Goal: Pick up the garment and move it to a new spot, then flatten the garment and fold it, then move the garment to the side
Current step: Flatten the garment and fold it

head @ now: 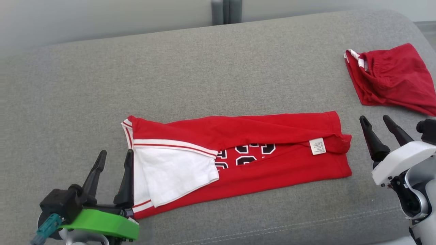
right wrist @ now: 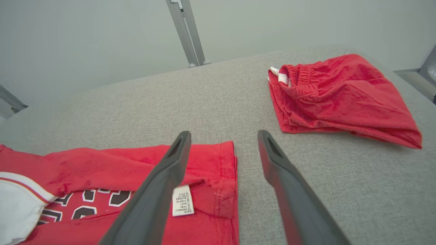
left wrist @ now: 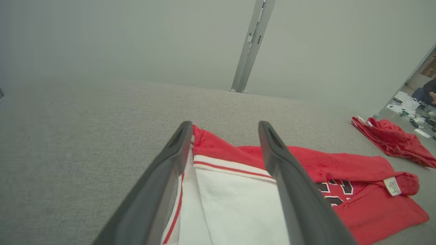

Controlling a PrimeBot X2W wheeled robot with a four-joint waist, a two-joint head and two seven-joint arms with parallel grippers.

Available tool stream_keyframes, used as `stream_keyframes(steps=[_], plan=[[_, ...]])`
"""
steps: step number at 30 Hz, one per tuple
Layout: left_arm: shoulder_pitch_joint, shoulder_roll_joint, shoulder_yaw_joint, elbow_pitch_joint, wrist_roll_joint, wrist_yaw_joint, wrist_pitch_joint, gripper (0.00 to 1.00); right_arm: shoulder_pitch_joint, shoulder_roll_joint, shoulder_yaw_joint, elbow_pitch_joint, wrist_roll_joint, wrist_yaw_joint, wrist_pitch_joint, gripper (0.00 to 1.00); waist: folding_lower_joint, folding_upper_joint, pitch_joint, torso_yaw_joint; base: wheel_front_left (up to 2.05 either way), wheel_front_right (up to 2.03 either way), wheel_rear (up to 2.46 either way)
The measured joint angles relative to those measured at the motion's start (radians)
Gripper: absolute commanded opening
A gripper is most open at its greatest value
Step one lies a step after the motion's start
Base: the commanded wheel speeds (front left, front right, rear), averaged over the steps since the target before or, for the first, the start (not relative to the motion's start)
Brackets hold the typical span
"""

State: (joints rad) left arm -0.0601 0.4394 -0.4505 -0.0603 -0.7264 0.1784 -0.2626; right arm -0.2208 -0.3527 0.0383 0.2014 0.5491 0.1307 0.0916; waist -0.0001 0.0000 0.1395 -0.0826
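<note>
Red jersey garment with white trim (head: 272,170) lies in a long folded strip, near side of the grey fabric cushion (head: 218,85). Judged soft, light, limp. My left gripper (head: 115,153) and right gripper (head: 374,118) flank its ends, fingers apart, empty. Best hold: pinch all layers at both ends.

- Two red garments: one folded jersey (head: 238,149) at frame centre, one pair of shorts (head: 391,80) at upper right.
- Two grippers: left gripper (head: 116,151) at lower left, right gripper (head: 374,117) at lower right, two dark fingers (head: 92,177) apiece.
- One white care label (head: 317,146), right of centre.
- One grey cushion (head: 204,68) underneath.
- One metal post (head: 226,12) at top centre.
</note>
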Motion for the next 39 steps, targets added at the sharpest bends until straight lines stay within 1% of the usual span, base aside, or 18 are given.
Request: stream_keyframes(steps=[7,12,18,19,22,28,29,30,32,33,39], plan=[[0.051,-0.025,0.064,0.035,0.042,0.002,-0.002,1.0,-0.015,0.022,-0.01,0.048,-0.02,0.0,-0.004,1.0,0.0,0.0,-0.04,0.041,0.0,0.0,0.0],[0.08,-0.049,0.099,0.056,0.065,-0.011,-0.002,1.0,-0.015,0.036,-0.022,0.099,-0.046,0.0,-0.026,1.0,0.0,0.0,-0.076,0.071,0.0,0.0,0.0],[0.097,-0.07,0.116,0.066,0.088,-0.031,-0.002,1.0,-0.027,0.071,-0.066,0.208,-0.089,0.0,-0.022,1.0,0.0,0.0,-0.1,0.098,0.0,0.0,0.0],[0.09,-0.106,0.132,0.096,0.109,-0.081,-0.002,1.0,-0.195,0.121,-0.119,0.63,-0.066,0.0,-0.007,1.0,0.0,0.0,-0.024,0.151,0.0,0.0,0.0],[0.09,-0.11,0.138,0.096,0.112,-0.082,-0.002,1.0,-0.199,0.118,-0.096,0.653,-0.054,0.0,-0.014,1.0,0.0001,0.0,-0.018,0.153,0.0,0.0,0.0],[0.089,-0.118,0.157,0.095,0.113,-0.09,-0.002,1.0,-0.231,0.109,-0.014,0.69,-0.032,0.0,-0.023,1.0,0.0,0.0,-0.003,0.153,0.0,0.0,0.0],[0.089,-0.119,0.159,0.096,0.113,-0.091,-0.002,1.0,-0.236,0.106,0.002,0.697,-0.034,0.0,-0.023,0.82,0.0,0.0,-0.003,0.153,0.0,0.0,0.0],[0.088,-0.12,0.161,0.096,0.113,-0.092,-0.002,1.0,-0.24,0.103,0.012,0.706,-0.036,0.0,-0.024,0.51,0.0,0.0,-0.002,0.154,0.0,0.0,0.0],[0.087,-0.122,0.163,0.098,0.113,-0.096,-0.002,1.0,-0.253,0.098,0.028,0.727,-0.04,0.0,-0.03,0.33,0.0,0.0,-0.003,0.156,0.0,0.0,0.0],[0.086,-0.127,0.164,0.099,0.113,-0.099,-0.002,1.0,-0.264,0.099,0.039,0.743,-0.039,0.0,-0.035,0.0,0.0,0.0,-0.004,0.158,0.0,0.0,0.0],[0.086,-0.134,0.174,0.102,0.118,-0.101,-0.002,1.0,-0.293,0.094,0.056,0.774,0.004,0.001,-0.04,0.0,0.0,0.0,-0.013,0.156,0.0,0.0,0.0]])
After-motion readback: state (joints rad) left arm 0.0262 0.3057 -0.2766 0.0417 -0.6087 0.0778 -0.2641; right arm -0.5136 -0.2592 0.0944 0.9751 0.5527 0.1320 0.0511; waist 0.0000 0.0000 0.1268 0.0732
